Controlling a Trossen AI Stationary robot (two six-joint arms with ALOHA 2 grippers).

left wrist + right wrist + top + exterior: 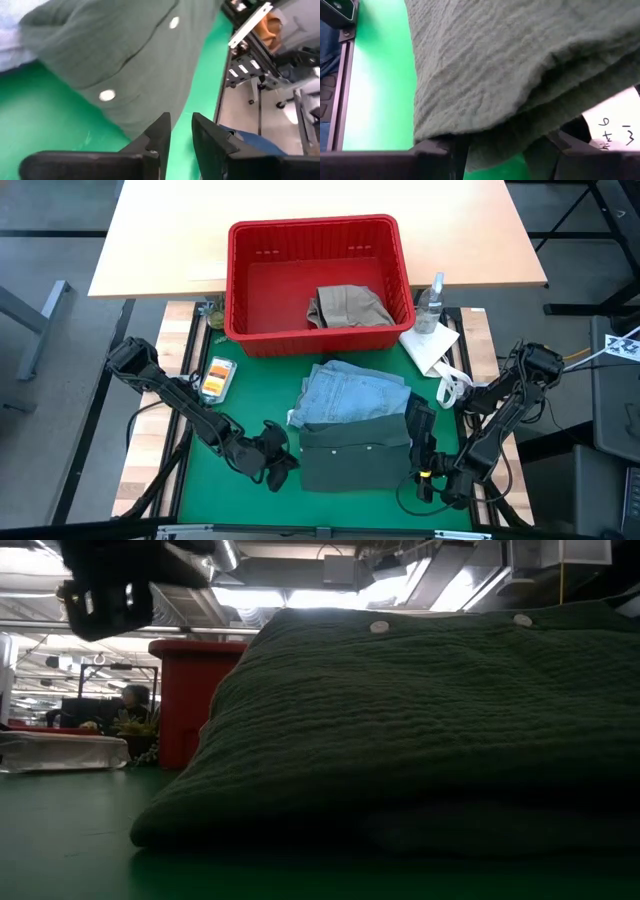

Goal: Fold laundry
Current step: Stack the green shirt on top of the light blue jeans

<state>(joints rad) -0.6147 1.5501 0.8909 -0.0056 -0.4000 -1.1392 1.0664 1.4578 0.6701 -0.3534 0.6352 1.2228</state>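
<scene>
A dark olive green piece (355,452) lies folded on the green mat (200,490), white buttons up; in the low view the green piece (420,720) fills most of the picture. Behind it lies light blue denim (350,393). A beige khaki piece (347,306) lies in the red basket (240,280). My left gripper (278,467) stands at the green piece's left edge, its fingers (162,131) a narrow gap apart with only mat between them. My right gripper (420,448) is at the piece's right edge, shut on it. My right gripper holds the green piece's right edge (495,135) between its two fingers (437,150), coming slanting down from the table's right side. Several folded layers sit in the gap. The rest of the piece lies on the mat.
The red basket stands at the far side of the mat. A spray bottle (432,302) and a white cloth (430,345) are at the far right, and a small orange packet (216,377) at the left. The mat's near left is bare.
</scene>
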